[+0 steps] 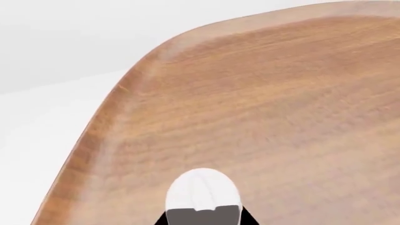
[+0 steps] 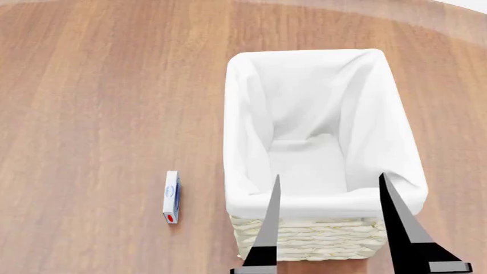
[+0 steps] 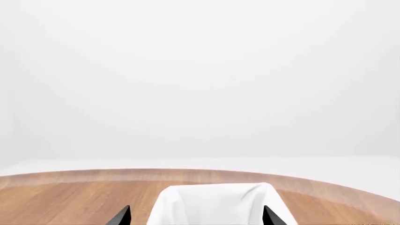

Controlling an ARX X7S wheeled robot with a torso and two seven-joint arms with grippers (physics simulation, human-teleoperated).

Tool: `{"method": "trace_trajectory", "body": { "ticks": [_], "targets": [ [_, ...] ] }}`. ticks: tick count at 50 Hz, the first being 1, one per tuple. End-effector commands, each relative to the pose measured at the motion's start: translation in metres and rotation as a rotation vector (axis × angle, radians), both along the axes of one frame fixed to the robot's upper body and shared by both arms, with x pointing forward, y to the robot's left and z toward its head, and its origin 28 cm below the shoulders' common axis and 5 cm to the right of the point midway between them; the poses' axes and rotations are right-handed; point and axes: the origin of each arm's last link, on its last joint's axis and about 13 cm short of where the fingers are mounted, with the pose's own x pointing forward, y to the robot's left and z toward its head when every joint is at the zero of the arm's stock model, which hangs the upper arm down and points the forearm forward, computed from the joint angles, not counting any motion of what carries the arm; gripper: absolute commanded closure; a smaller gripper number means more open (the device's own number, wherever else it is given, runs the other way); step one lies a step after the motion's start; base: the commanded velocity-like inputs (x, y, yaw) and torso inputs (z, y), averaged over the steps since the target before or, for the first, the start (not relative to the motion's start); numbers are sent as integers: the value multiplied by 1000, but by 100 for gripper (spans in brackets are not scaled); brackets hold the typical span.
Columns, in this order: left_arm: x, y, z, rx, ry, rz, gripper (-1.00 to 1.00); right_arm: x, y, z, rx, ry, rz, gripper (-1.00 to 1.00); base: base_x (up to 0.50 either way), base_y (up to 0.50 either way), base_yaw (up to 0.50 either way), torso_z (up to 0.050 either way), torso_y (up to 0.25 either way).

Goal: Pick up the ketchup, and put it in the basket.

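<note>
Wooden table (image 2: 99,85); on it the basket (image 2: 320,240); beside it a small box (image 2: 173,197).

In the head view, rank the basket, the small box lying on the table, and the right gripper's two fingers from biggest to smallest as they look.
1. The basket, by far the largest.
2. The right gripper, its two open dark fingers; they sit close to the camera, so they look larger than they may be.
3. The small box on the table.

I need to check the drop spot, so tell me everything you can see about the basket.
The basket is rectangular, cream-white woven wicker, with a white cloth liner folded over its rim. It stands upright on the wooden table; nothing shows inside it. The right gripper, jaws apart, shows in front of its near end; contact cannot be told. A small box lies apart on the left-arm side.
</note>
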Motion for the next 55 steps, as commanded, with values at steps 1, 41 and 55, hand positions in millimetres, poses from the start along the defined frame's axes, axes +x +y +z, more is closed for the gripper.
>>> {"method": "trace_trajectory", "body": {
  "ticks": [1, 41, 55],
  "targets": [
    [-6, 4, -3, -20, -16, 78, 100, 5, -1, 2, 4, -25, -3, -100, 0, 0, 0, 0, 0],
    [6, -36, 126, 422, -364, -506, 100, 3, -2, 4, 6, -29, -11, -100, 0, 0, 0, 0, 0],
    [20, -55, 171, 512, -421, -705, 100, 2, -3, 5, 7, -32, -12, -100, 0, 0, 0, 0, 0]
  ]
}}
